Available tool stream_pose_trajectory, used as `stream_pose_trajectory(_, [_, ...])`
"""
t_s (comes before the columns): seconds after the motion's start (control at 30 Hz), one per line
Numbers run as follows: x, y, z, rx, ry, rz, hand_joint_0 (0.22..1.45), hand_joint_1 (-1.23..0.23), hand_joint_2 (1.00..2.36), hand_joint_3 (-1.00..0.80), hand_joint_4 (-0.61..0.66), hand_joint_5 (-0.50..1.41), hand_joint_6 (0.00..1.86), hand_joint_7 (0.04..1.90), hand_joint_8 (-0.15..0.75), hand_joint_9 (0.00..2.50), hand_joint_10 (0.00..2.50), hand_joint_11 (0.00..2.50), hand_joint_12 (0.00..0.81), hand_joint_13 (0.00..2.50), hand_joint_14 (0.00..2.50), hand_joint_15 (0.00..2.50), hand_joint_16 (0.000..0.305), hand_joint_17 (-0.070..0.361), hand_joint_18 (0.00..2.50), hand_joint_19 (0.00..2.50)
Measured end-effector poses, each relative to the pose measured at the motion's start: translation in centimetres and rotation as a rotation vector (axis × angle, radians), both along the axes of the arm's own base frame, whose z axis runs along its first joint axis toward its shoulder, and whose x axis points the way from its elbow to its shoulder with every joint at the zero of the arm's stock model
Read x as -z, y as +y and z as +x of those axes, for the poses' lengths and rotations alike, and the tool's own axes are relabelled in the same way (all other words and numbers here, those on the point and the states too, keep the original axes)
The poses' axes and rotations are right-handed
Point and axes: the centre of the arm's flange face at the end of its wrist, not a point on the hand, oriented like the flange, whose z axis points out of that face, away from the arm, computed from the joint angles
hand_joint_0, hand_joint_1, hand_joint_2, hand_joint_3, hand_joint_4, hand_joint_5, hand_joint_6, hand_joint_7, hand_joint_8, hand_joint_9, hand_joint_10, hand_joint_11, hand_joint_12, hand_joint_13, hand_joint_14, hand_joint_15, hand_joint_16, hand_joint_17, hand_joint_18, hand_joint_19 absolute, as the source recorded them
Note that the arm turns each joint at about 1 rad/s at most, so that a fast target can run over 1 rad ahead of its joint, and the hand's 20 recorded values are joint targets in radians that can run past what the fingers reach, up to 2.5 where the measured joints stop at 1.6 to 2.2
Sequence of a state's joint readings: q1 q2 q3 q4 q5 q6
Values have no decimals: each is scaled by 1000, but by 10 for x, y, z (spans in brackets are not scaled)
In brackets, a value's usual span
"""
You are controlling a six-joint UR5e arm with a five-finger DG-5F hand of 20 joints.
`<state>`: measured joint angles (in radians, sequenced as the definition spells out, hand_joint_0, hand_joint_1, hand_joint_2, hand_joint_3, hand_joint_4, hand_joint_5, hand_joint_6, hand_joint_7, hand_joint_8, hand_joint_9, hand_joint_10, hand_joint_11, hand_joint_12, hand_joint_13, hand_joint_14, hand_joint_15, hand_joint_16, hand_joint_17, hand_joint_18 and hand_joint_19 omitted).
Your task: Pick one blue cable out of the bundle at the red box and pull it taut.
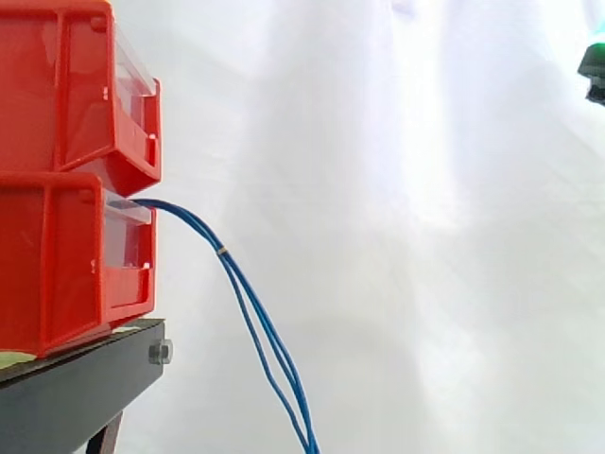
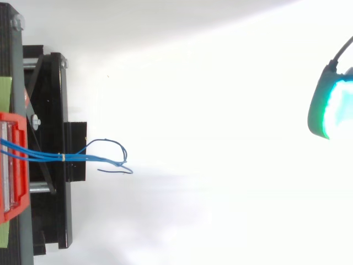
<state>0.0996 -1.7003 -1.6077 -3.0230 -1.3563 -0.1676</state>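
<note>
**Side and top views of the cable station.** My hand (image 2: 328, 107) is hanging well apart from the red box (image 1: 66, 265), at the far right edge of both views, and is showing a green-glowing pad. I cannot tell whether the hand is spread or curled. The bundle of blue cables (image 1: 255, 322) is coming out of the front of the red box, at the top of its clear front panel. From there it is drooping away from the box, rightward and downward, past the lower edge of the side view. A small pale tie (image 1: 222, 252) is binding the strands together near the box, and beyond it the strands are running slightly apart. In the top view the cables are crossing the black stand (image 2: 55, 110) that is carrying the red box. Their loose ends are curling into a loop just past the stand's edge, on the side away from the box. An upper red bin (image 1: 76, 85) is sitting directly on top of the red box. A white curtain (image 1: 406, 236) is hanging behind the box.
</note>
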Motion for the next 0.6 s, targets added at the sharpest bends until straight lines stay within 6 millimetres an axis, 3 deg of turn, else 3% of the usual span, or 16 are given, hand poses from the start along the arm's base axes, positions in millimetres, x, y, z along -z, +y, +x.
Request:
stream_pose_trajectory(0.23, [35,-1,22,25,24,-33,584,-767,1006,-425,297,-126,502,1172,329,781,13,567,407,575,8,243,58,130,545,347])
stream_pose_trajectory(0.6, [118,-3,75,93,-14,-39,589,-779,1013,-301,224,-122,501,1312,328,759,17,574,407,563,8,243,57,129,537,337])
